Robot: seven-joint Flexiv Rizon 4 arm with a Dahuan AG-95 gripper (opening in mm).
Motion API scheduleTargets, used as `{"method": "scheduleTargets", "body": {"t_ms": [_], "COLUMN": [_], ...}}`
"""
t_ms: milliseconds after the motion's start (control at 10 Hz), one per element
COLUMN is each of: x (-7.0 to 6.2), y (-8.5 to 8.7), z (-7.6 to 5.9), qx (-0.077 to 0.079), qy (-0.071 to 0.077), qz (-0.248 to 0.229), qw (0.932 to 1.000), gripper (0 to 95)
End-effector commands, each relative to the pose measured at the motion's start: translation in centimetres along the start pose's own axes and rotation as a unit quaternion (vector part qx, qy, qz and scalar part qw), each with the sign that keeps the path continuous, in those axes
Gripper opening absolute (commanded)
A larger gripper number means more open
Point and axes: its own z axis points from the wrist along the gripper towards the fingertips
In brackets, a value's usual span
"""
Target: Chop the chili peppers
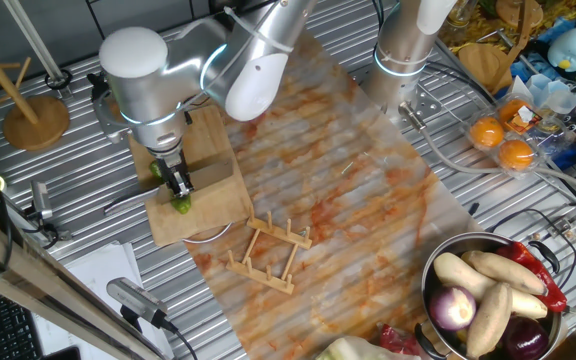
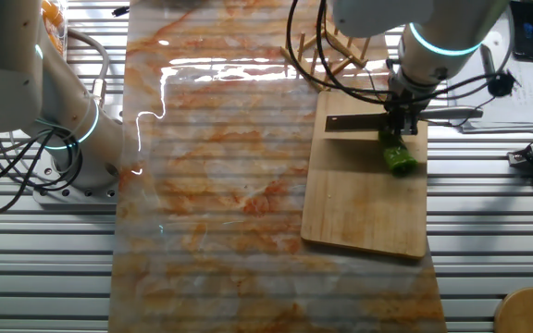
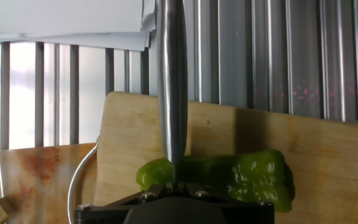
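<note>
A green chili pepper [image 3: 229, 177] is seen lying flat on a wooden cutting board [image 2: 359, 199], where it is crossed by the blade of a knife [image 3: 171, 93] held upright in the robot's pincer [image 1: 180, 190]. The pincer is clamped on the knife, whose blade end is hidden behind the black fingers at the bottom of the hand view, so that mostly the handle is shown running away from the camera. The blade is set across the pepper rather than along it, a placement judged to suit cutting it into short chunks; in the hand view, the cut is placed toward the pepper's left end, with the longer part left to the right of the steel. Whether the edge has already passed fully through the flesh cannot be told from these views. The pepper is kept on the board near one of its ends, presumably so that the ribbed metal tabletop is spared the edge. In the other fixed view, the pepper is shown directly beneath the arm's wrist, with the knife's dark blade lying flat-looking beside it. A small wooden rack [image 1: 268, 255] is left just off the board's corner, and a bowl [image 1: 438, 275] of vegetables is set well apart, clear of the work.
</note>
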Motion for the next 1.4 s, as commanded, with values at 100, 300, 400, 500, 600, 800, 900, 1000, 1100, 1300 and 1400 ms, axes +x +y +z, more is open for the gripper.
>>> {"method": "scheduleTargets", "body": {"t_ms": [100,300,400,500,600,800,900,1000,1100,1300,1400], "x": [-0.3,-1.2,-1.3,-1.3,-1.5,-1.8,-1.5,-1.1,-0.3,0.3,0.2], "y": [0.0,0.1,0.1,0.1,0.1,0.2,0.1,0.1,-0.1,-0.1,-0.1], "z": [3.6,5.0,5.7,5.7,5.1,4.1,4.4,5.0,5.6,5.3,5.2], "qx": [-0.008,-0.008,-0.004,-0.004,-0.003,-0.006,-0.003,-0.003,-0.004,-0.003,-0.01], "qy": [0.005,0.011,0.01,0.011,0.015,0.016,0.018,0.015,0.012,0.011,0.005], "qz": [0.001,0.001,-0.001,-0.002,-0.006,-0.006,-0.01,-0.012,-0.014,-0.018,-0.016], "qw": [1.0,0.9999,0.9999,0.9999,0.9999,0.9998,0.9998,0.9998,0.9998,0.9998,0.9998], "gripper": [0.0,0.0,0.0,0.0,0.0,0.0,0.0,0.0,0.0,0.0,0.0]}}
